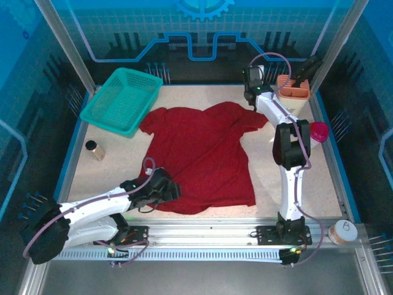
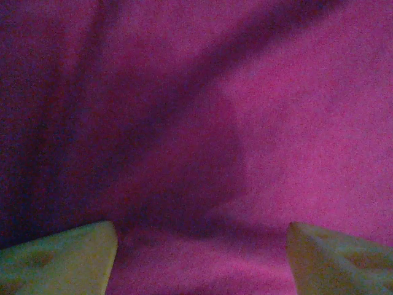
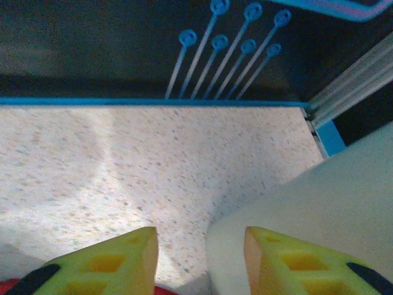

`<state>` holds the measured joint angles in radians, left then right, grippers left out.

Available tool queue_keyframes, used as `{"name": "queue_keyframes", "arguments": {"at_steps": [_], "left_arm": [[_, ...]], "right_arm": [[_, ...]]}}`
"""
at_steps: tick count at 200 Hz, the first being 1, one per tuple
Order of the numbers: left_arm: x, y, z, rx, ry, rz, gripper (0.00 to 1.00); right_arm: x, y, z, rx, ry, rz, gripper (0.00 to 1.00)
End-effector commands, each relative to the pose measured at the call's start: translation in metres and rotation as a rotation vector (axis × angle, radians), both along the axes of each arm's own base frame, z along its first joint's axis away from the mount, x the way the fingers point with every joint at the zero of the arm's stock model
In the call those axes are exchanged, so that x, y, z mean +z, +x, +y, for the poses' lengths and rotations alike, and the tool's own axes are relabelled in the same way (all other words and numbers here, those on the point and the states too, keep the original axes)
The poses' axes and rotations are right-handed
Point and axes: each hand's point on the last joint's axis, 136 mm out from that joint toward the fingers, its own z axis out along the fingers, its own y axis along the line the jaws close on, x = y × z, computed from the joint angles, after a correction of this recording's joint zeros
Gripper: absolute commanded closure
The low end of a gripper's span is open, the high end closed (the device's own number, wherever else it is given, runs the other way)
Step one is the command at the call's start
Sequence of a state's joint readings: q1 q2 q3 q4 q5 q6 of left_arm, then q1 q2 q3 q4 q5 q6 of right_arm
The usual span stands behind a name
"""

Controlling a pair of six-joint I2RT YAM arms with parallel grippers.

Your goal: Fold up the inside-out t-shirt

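The inside-out t-shirt [image 1: 202,157] is dark red and lies spread flat in the middle of the table, sleeves toward the back. My left gripper [image 1: 174,189] rests low at the shirt's near left hem. In the left wrist view its fingers stand wide apart with wrinkled red cloth [image 2: 202,153] lying flat between and beyond them, not pinched; left gripper [image 2: 202,258]. My right gripper [image 1: 252,103] hovers by the far right sleeve. Its yellow fingers [image 3: 123,264] are apart over bare speckled table, right gripper [image 3: 199,261], with a sliver of red cloth [image 3: 161,291] at the bottom edge.
A teal basket [image 1: 123,98] sits at the back left and a small dark jar [image 1: 93,149] at the left edge. A peach holder [image 1: 291,87] and a pink object [image 1: 319,130] stand at the right. A pale container wall [image 3: 319,209] is close beside the right fingers.
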<state>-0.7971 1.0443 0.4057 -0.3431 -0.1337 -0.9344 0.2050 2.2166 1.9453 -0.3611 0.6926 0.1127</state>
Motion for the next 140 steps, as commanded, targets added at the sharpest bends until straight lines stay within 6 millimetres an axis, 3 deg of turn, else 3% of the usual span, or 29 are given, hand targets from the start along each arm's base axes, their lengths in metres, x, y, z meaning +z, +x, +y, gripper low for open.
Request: {"name": "queue_keyframes", "arguments": {"at_steps": [1,25,49,62,85,101,123,140], "left_arm": [[0.014,-0.012,-0.016,-0.149,-0.033,-0.004,0.26],[0.048,-0.009,-0.056,-0.354,-0.045,-0.126,0.26],[0.065,-0.015,-0.105,-0.629,-0.01,-0.249,0.27],[0.063,-0.025,-0.131,-0.812,0.027,-0.31,0.27],[0.05,-0.045,-0.172,-1.105,0.028,-0.387,0.27],[0.038,-0.051,-0.186,-1.25,0.041,-0.421,0.31],[0.027,-0.036,-0.191,-1.335,0.163,-0.472,0.35],[0.022,-0.02,-0.193,-1.336,0.212,-0.483,0.46]], "right_arm": [[-0.006,-0.034,0.027,0.05,0.1,0.099,0.55],[-0.014,-0.094,0.043,0.064,0.296,0.141,0.52],[-0.03,-0.161,0.062,0.092,0.525,0.186,0.49],[-0.044,-0.195,0.078,0.156,0.625,0.23,0.49],[-0.078,-0.256,0.087,0.114,0.759,0.348,0.51],[-0.1,-0.3,0.087,0.076,0.764,0.469,0.52],[-0.123,-0.36,0.069,-0.055,0.741,0.614,0.49],[-0.137,-0.401,0.059,-0.139,0.755,0.706,0.48]]}}
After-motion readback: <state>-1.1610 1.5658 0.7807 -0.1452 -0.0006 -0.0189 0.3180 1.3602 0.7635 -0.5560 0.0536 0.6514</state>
